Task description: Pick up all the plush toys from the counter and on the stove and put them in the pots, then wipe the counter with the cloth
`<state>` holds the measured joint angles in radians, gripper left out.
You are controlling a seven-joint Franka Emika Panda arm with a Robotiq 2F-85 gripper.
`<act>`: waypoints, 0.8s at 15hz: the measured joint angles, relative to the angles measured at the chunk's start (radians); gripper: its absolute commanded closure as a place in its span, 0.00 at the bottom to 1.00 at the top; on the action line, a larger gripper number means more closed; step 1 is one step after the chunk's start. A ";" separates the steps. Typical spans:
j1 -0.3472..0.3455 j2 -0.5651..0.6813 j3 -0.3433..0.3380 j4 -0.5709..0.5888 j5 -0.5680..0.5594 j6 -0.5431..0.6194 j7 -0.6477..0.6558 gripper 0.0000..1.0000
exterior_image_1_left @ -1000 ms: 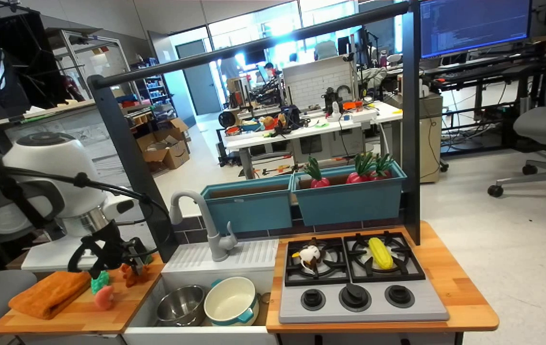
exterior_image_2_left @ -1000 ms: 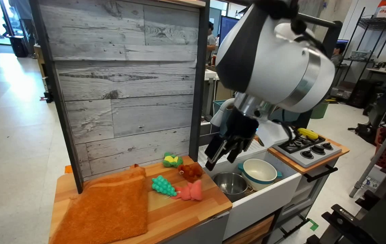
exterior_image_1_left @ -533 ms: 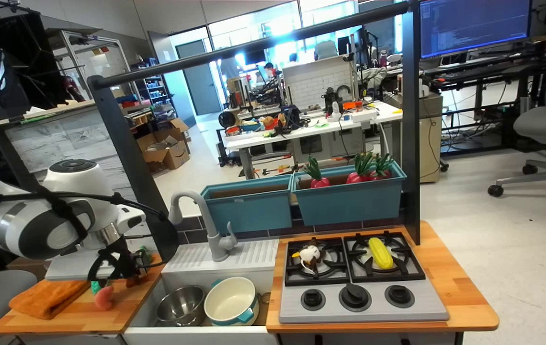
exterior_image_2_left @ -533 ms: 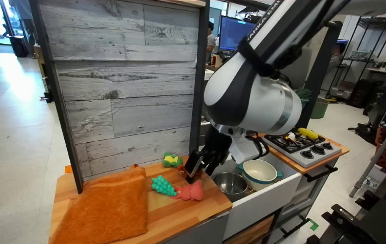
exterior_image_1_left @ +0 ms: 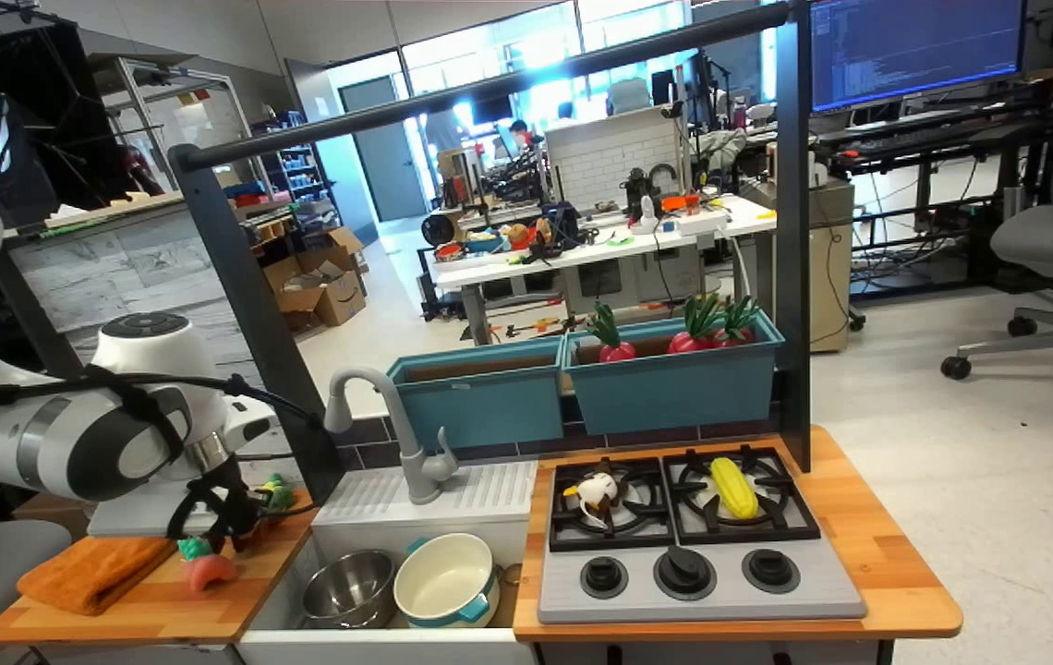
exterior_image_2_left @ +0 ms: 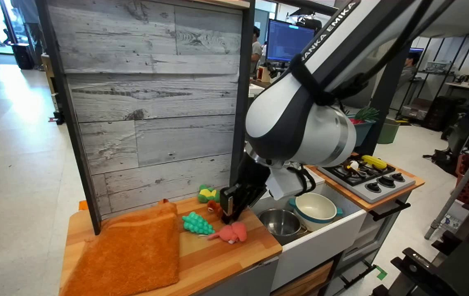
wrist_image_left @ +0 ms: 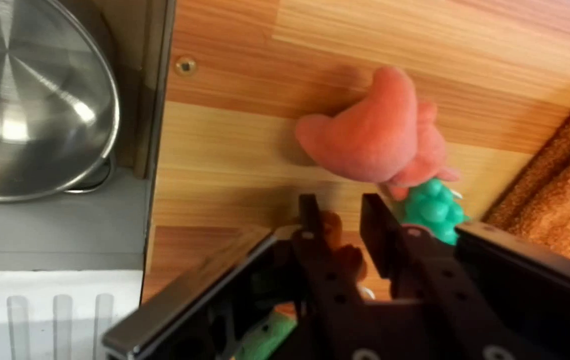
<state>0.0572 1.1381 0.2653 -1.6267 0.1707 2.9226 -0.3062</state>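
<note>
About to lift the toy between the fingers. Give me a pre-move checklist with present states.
1. Small orange-red plush toy between the fingers of the black two-fingered gripper: ok.
2. Firm hold on it: cannot tell; the fingers stand apart around it.
3. Curved salmon-pink plush toy free of the gripper: ok; it lies close to the fingertips.
4. Shiny round steel pot uncovered: ok.
5. Folded orange cloth apart from the fingers: ok.
</note>
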 measured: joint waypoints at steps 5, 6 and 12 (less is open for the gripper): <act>0.005 -0.007 0.004 -0.010 -0.042 0.000 0.037 0.99; 0.012 -0.019 0.000 -0.024 -0.046 0.001 0.058 0.99; 0.148 -0.247 -0.122 -0.273 -0.053 0.129 0.242 0.99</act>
<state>0.2049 0.8909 0.1435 -1.8993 0.1175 3.0519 -0.0638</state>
